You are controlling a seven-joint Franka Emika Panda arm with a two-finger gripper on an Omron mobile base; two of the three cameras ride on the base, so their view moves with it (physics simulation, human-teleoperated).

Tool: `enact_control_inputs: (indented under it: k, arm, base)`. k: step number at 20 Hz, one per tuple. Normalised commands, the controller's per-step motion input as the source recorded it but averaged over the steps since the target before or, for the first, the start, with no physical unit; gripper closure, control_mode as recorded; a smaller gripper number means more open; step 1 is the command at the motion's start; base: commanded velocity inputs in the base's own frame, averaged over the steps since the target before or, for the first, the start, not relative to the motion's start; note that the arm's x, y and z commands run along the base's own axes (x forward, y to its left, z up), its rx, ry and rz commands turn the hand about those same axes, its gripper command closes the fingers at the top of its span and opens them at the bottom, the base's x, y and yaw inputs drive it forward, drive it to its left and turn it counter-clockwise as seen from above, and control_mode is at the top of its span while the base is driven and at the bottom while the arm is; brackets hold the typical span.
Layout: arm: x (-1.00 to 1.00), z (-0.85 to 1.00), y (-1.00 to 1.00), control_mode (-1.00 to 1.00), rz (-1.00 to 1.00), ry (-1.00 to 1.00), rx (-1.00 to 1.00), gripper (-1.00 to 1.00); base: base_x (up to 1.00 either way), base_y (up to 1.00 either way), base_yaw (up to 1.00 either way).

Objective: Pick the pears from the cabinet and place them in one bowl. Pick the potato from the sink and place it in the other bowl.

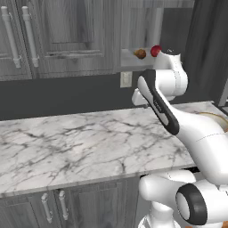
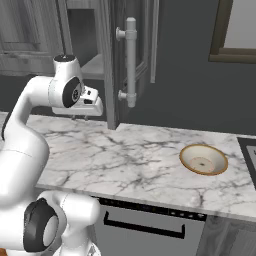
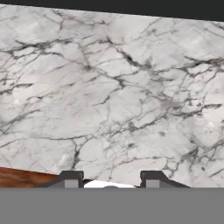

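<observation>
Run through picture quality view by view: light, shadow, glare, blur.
Left base view: flat even light, soft rendering, a small highlight on the red pear beside the duller brown pear. Right base view: the bowl crisp, only faint shadow under it. Hand view: marble counter sharp, no glare.

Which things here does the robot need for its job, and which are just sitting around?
For the job:
- red pear
- brown pear
- cabinet
- cream-tan bowl
- gripper

Just there:
- marble counter
- wall socket
- lower drawers
</observation>
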Motion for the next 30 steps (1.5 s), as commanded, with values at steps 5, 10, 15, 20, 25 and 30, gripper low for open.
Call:
enact_control_inputs:
  k: [5,10,15,20,25,30]
  arm:
    - [-0.02,-0.01,0.0,-1.0,0.0,0.04,0.0,-1.0]
    - [-0.18,-0.12,0.06,-1.0,-0.02,-0.27,-0.06,-1.0]
    - [-0.31,0.07,-0.03,-1.0,-0.05,-0.36,-0.04,-1.0]
    - [-0.17,0.46,-0.21,-1.0,-0.08,-0.15,0.03,-1.0]
    - [-0.03,0.84,-0.17,-1.0,-0.09,-0.03,0.11,-1.0]
    - [0.05,0.82,-0.1,-1.0,-0.02,0.0,0.07,-1.0]
  base:
    - [0.0,0.0,0.0]
    - [0.0,0.0,0.0]
    - [0.0,0.0,0.0]
    - [0.0,0.0,0.0]
    - [0.0,0.0,0.0]
    - [0.0,0.0,0.0]
